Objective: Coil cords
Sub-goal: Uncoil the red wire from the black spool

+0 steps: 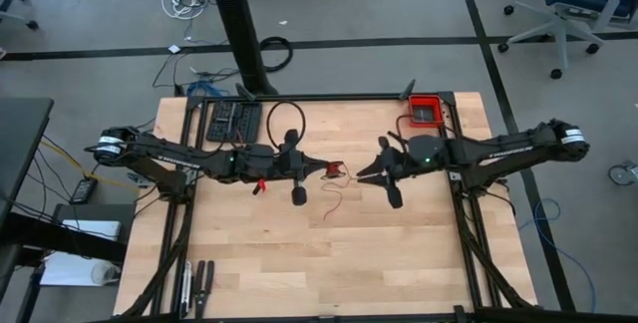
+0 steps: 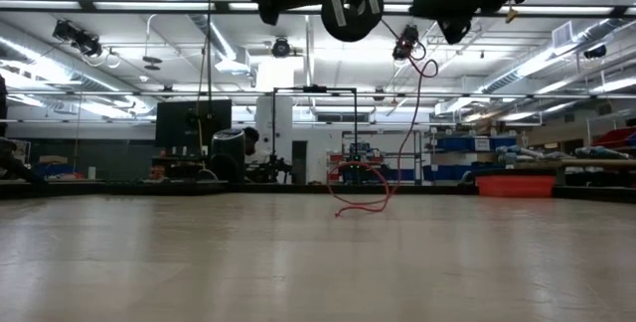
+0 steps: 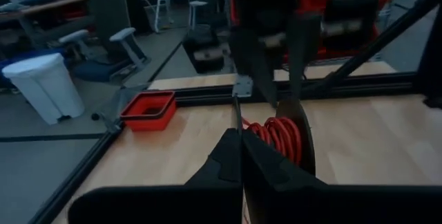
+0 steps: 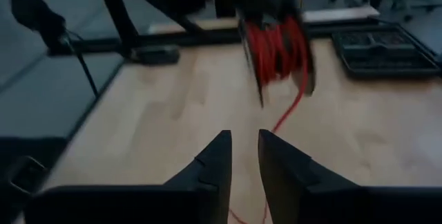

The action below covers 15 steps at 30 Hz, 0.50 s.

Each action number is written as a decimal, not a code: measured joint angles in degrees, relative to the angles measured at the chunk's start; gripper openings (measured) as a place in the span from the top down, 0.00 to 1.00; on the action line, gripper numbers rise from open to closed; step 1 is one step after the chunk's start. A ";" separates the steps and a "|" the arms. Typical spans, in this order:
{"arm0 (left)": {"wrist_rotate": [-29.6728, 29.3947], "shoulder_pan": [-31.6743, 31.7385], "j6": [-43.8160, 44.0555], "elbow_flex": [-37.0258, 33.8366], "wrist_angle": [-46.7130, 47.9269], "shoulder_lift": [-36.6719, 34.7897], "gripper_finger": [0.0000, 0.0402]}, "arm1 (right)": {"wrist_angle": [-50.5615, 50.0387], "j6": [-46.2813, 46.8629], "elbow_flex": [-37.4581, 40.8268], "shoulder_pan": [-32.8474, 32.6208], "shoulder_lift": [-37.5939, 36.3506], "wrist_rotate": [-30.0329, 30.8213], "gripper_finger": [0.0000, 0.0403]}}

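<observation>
Partly wound, the red cord (image 1: 337,171) sits bundled in the left gripper (image 1: 329,170), fingers clenched on it above the counter (image 1: 299,263); its tail dangles unwound. Right gripper (image 1: 364,175) fingers stand released.

The two arms meet over the middle of the table (image 1: 299,273), the left gripper (image 1: 321,169) facing the right gripper (image 1: 365,175), with the coiled cord (image 1: 336,170) between them. A loose strand hangs from the coil down onto the tabletop. A bin (image 1: 427,112) sits at the table's far right corner, a tray (image 1: 232,122) at the far left.
</observation>
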<state>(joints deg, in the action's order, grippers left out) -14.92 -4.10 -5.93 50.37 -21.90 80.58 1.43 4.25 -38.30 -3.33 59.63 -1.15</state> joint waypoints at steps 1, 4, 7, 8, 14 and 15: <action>-0.37 0.00 0.04 0.00 -0.04 0.00 1.00 | -0.13 -0.55 0.00 0.00 0.82 0.95 0.81; -0.41 0.00 -0.09 0.00 -0.60 0.00 1.00 | 0.40 -1.71 0.00 0.02 3.05 4.38 0.79; -0.41 0.00 -0.09 0.00 -0.50 -0.02 1.00 | 0.99 -1.81 0.00 0.04 4.78 4.52 0.76; -0.41 0.00 -0.12 0.00 -0.51 -0.02 1.00 | 1.62 -1.81 0.00 0.04 5.26 4.48 0.75; -0.41 -0.01 0.02 0.00 -0.90 -0.05 1.00 | 3.02 -2.88 0.02 0.07 6.80 4.49 0.73; -0.39 0.00 0.04 0.00 -0.98 -0.07 1.00 | 3.06 -3.05 0.02 0.09 6.80 4.61 0.74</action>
<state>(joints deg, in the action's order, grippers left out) -15.32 -4.10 -5.88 50.37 -22.88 80.51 4.49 1.20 -38.28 -3.25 66.43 3.46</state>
